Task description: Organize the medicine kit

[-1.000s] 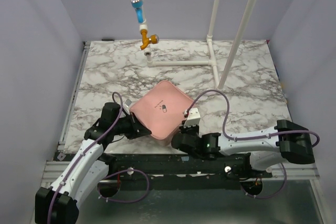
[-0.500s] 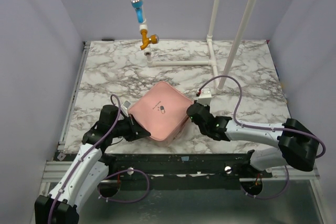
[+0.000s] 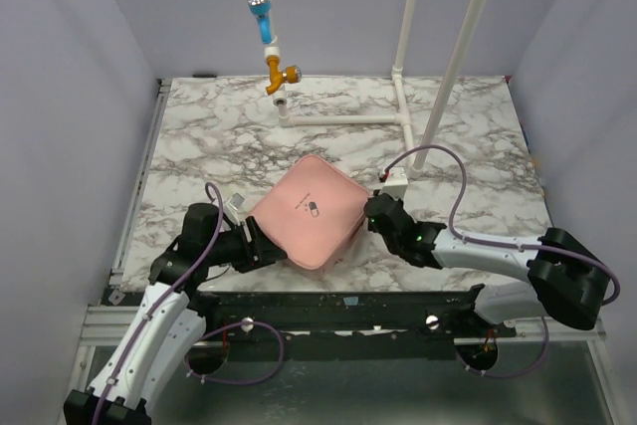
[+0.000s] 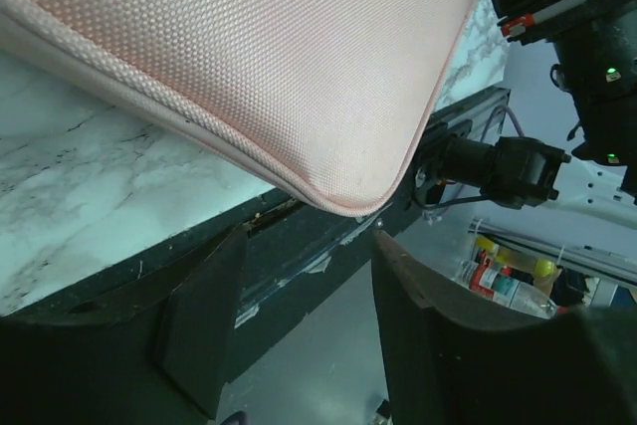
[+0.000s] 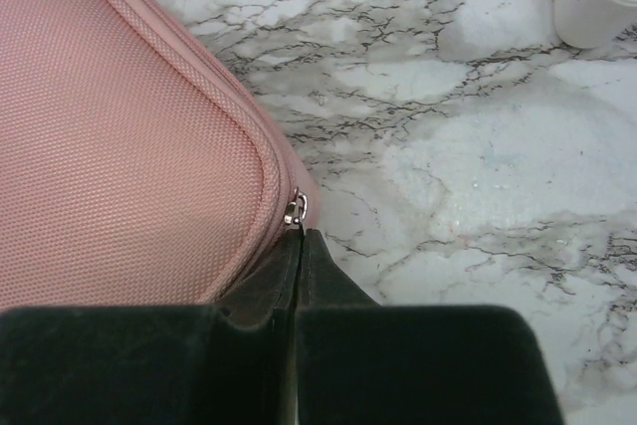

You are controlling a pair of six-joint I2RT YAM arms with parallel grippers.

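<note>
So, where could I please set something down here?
Free on the table: the far left, beside the pipe frame, and the far right. Crowded: the near edge, where left claw and right claw flank the medicine kit.

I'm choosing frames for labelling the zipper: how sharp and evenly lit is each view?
Top external: soft, even light and faint shadows; the medicine kit is sharp but small. Right wrist: the weave and zipper pull are crisp; the right fingers are dark and show little detail. Left wrist: the kit's weave is sharp; the left fingers are dark and slightly soft.

One medicine kit (image 3: 309, 211), one marble table (image 3: 478, 146), and two pincers: left pincer (image 3: 263, 247), right pincer (image 3: 366, 216).
</note>
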